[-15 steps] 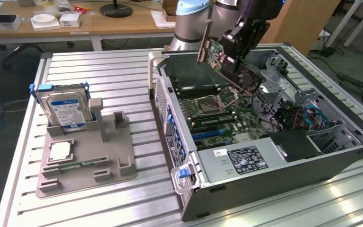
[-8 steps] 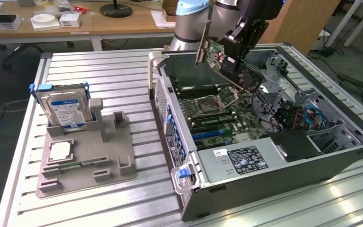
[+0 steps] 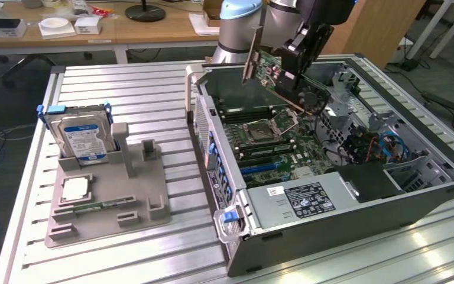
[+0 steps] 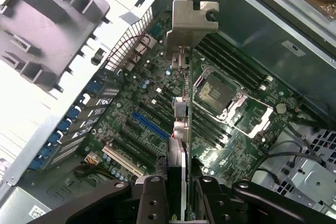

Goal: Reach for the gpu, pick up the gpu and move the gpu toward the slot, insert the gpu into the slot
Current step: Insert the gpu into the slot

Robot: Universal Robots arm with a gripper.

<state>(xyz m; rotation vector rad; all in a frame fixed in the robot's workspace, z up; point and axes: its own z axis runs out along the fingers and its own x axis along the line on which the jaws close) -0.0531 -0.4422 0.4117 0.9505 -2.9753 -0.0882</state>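
Observation:
My gripper [image 3: 297,62] hangs above the open computer case [image 3: 440,189], shut on the gpu [image 3: 278,77]. The gpu is a dark card held tilted in the air, its silvery bracket [image 3: 252,59] toward the exterior view's left. In the wrist view the gpu [image 4: 181,114] is seen edge-on between the gripper [image 4: 178,195] fingers [image 4: 152,198], with the bracket [image 4: 191,19] at its far end. The blue slot [image 4: 150,125] lies on the green motherboard below, apart from the card. From outside, the slot [image 3: 260,168] sits near the case's front wall, well below the card.
A silver processor socket [image 3: 259,131] and dark memory strips lie under the card. A power supply [image 3: 306,198] fills the case's near end. On the exterior view's left, a grey fixture [image 3: 109,195] holds a blue-labelled hard drive [image 3: 81,136] and a memory stick [image 3: 93,208].

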